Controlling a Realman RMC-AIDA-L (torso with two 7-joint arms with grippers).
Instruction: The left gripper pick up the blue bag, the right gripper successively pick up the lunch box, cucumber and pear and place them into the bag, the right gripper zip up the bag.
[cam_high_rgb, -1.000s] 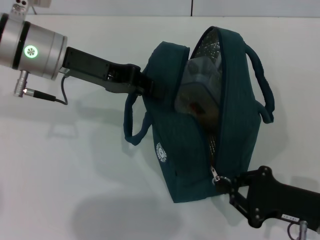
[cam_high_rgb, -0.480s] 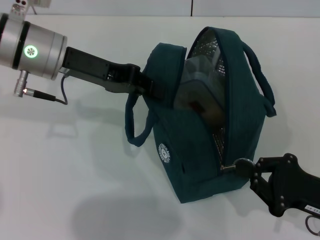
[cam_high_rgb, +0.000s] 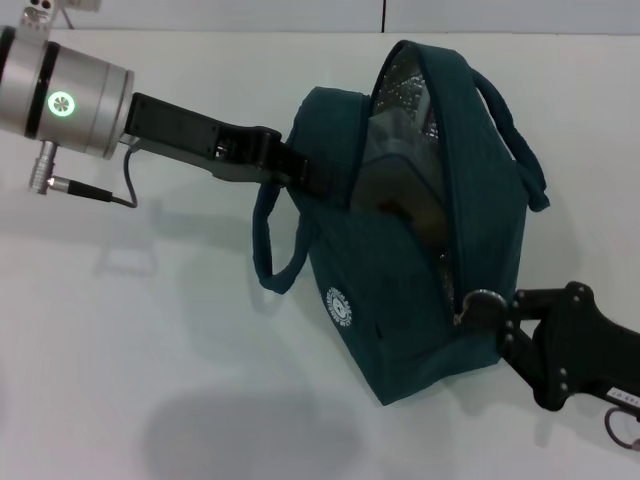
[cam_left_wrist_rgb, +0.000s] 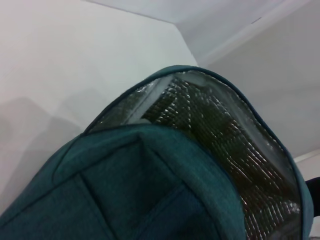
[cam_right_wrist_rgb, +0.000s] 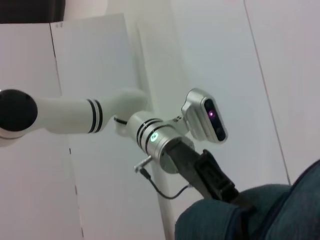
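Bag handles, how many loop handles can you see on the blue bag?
2. One handle hangs on the blue bag's left side below the left gripper; the other handle arches off its right side.
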